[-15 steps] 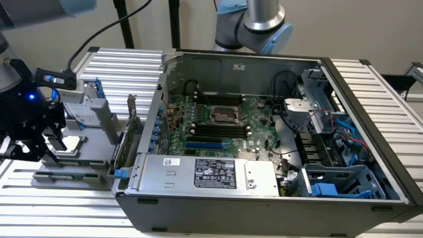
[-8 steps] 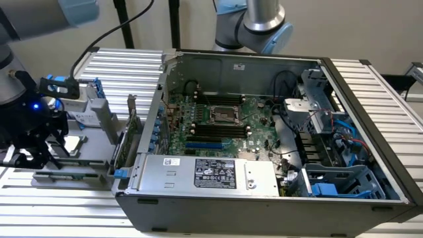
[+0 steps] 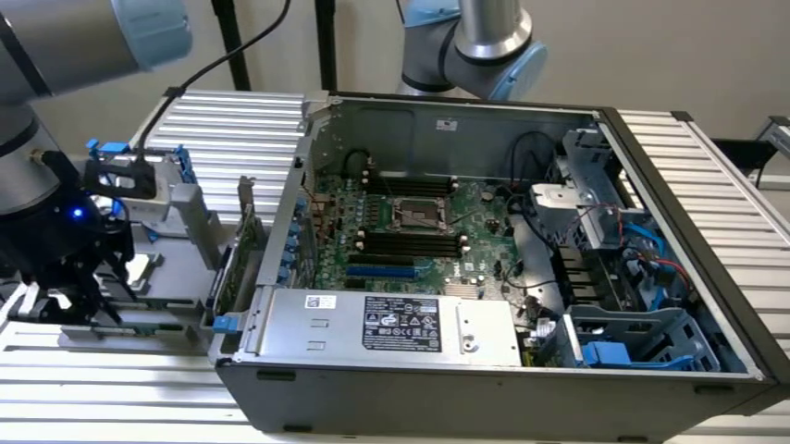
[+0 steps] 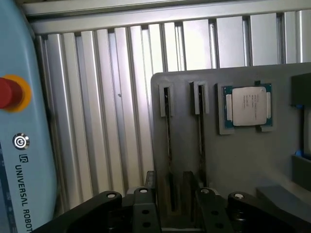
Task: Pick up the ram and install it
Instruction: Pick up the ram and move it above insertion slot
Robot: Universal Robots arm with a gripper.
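Ram [image 4: 168, 141]: seated edge-up in a narrow slot of the grey holder tray [image 4: 243, 160], outside the computer case [image 3: 672, 176]. In the wrist view it shows as a thin dark edge running the length of the slot, with a pale clip at the far end. It has not been lifted out of the slot.

Second stick [image 4: 200, 141]: stands in the parallel slot just beside the ram, in the same orientation.

Gripper [image 4: 169, 180]: positioned directly over the near end of the ram. The fingers [image 4: 149, 183] are spread, one on each side of the stick with a gap showing on both sides, and grasp nothing. In the exterior view the gripper [image 3: 74, 301] hangs low over the tray at that view's left, below the arm [image 3: 37, 139].

Processor chip [image 4: 249, 104]: a square silver part lying flat in its own recess of the tray, beyond the second stick and apart from both sticks.

Hard drive [image 3: 136, 176]: has blue rails and stands at the back of the tray area, behind the gripper.

Table [image 4: 121, 97]: ribbed aluminium, carrying both tray and case.

Teach pendant [image 4: 24, 160]: pale blue, with a red button [image 4: 7, 92], lying beside the tray.

Case interior: open to the camera, with the motherboard [image 3: 408, 231] exposed. Long black slots [image 3: 408, 245] lie on either side of the processor socket [image 3: 412, 215]. A silver power supply [image 3: 383, 324] sits along the near wall.
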